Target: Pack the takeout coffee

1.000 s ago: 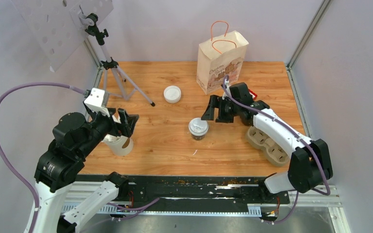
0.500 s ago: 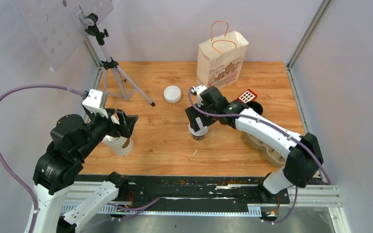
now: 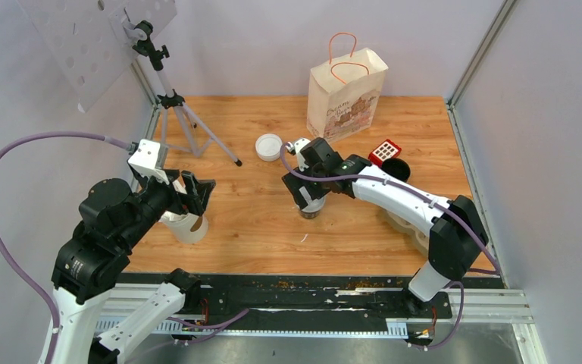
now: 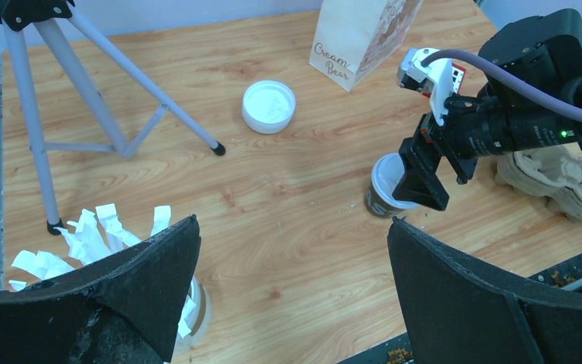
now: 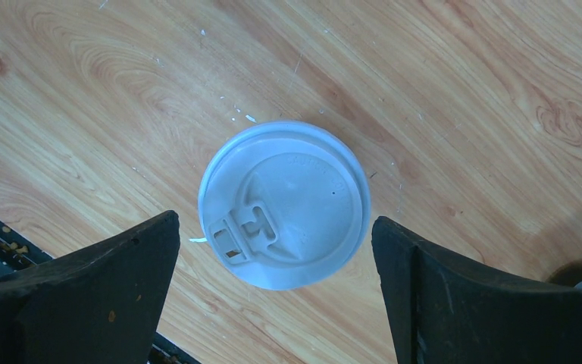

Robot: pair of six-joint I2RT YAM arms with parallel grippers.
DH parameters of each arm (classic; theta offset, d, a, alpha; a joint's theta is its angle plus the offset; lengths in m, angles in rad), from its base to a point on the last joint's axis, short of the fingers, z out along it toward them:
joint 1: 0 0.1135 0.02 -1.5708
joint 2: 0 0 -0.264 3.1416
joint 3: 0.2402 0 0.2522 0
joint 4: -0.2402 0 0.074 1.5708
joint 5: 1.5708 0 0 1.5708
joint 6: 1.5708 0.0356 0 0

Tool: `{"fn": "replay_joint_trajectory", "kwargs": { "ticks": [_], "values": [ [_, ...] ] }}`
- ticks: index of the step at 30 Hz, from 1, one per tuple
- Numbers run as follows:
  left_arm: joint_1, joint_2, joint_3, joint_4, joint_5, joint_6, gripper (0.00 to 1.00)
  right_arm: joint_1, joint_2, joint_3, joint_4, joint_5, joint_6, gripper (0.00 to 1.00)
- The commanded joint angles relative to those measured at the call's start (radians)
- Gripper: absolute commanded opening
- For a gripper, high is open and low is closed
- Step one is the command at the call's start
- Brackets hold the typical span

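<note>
You have nothing packed yet, I judge. Your left end effector point(image 3: 197, 193) hangs spread, nearer than the bag point(image 3: 346, 95) and well left of it. Your right end effector point(image 5: 275, 227), also spread, straddles a lidded cup point(image 5: 284, 205) on the worktop point(image 3: 250, 227) before the bag, ungripped.

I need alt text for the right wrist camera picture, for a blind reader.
Seen from above, a white-lidded takeout coffee cup stands on the wooden table, between the black fingers of the open right gripper.
</note>
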State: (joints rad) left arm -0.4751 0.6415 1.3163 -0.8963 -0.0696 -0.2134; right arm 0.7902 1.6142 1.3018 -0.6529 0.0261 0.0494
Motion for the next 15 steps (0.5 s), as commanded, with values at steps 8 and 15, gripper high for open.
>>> {"fn": "replay_joint_trajectory", "kwargs": {
  "ticks": [8,15],
  "values": [
    [0.005,-0.006,-0.014,0.029,-0.017,0.014,1.0,0.023,0.067,0.056,0.002,0.06,-0.014,0.93],
    [0.004,-0.006,-0.015,0.027,-0.019,0.019,1.0,0.023,0.06,0.046,-0.001,0.067,-0.011,0.88]
  ]
}}
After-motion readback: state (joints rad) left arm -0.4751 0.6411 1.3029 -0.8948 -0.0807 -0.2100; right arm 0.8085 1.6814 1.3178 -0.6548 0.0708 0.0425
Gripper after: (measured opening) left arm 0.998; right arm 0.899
